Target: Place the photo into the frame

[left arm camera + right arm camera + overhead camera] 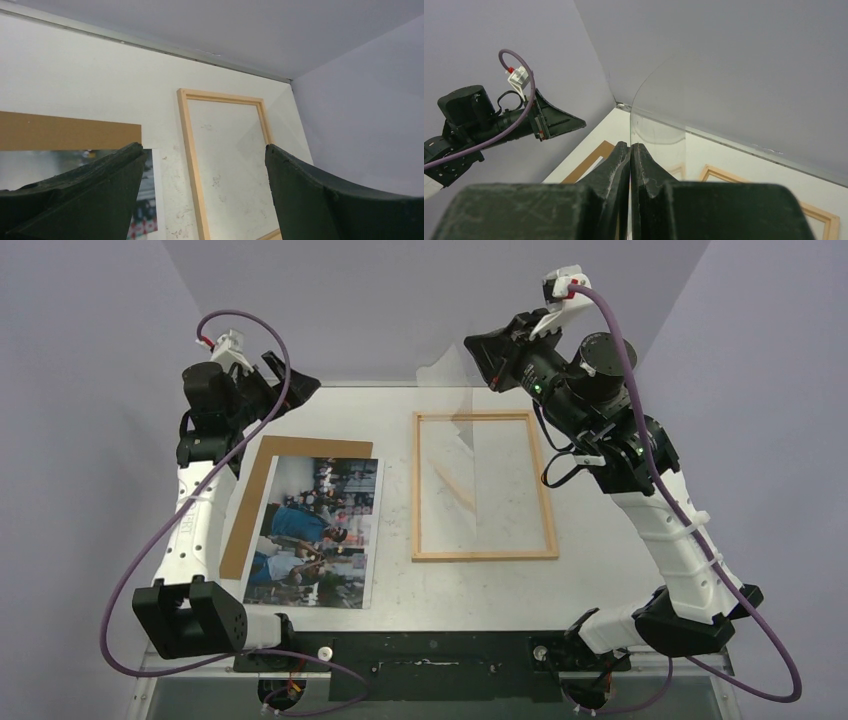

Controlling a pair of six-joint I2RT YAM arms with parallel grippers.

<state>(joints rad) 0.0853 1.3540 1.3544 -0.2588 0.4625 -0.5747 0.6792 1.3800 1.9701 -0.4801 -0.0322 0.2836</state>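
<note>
The photo [315, 530], a colour street scene, lies face up on the left half of the table and partly covers a brown backing board [250, 495]. On the right half lies the light-wood frame [485, 555], flat and with nothing inside it. My right gripper [482, 358] hovers over the frame's far end, shut on a clear plastic sheet [455, 430] that hangs down towards the frame. In the right wrist view the jaws [630, 146] pinch the sheet's [659, 115] edge. At the back left, raised, my left gripper [202, 146] stands open and holds nothing; its wrist view shows the frame's rail [187, 140] and the photo's corner [149, 200].
Grey walls close in the table at the back and both sides. The backing board [65, 131] sticks out beyond the photo's far and left edges. The left arm [499, 125] shows across from the right wrist camera. Bare white table [395, 490] separates photo and frame.
</note>
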